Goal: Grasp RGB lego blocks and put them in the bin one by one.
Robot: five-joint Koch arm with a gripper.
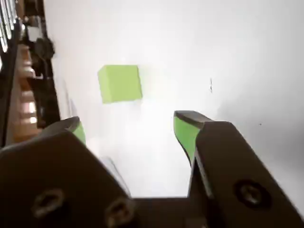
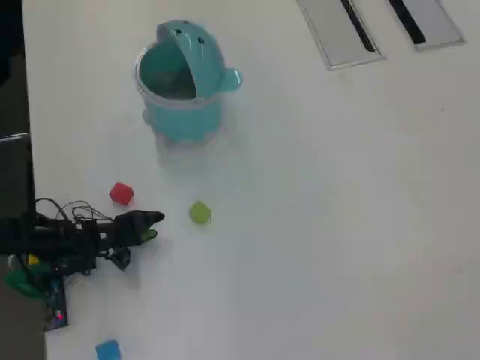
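Gripper (image 1: 135,130) has its jaws apart and nothing between them; the green block (image 1: 119,83) lies on the white table (image 1: 213,57) just ahead. Seen from overhead, the red block (image 2: 121,193) is near the arm, the blue block (image 2: 107,349) at the bottom edge, and the teal bin (image 2: 180,112) stands further away with its lid up.

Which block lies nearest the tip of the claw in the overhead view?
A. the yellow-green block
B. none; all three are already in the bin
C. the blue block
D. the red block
A: the yellow-green block sits just ahead of the claw, slightly nearer than the red block, while the blue block lies far off by the bottom edge.
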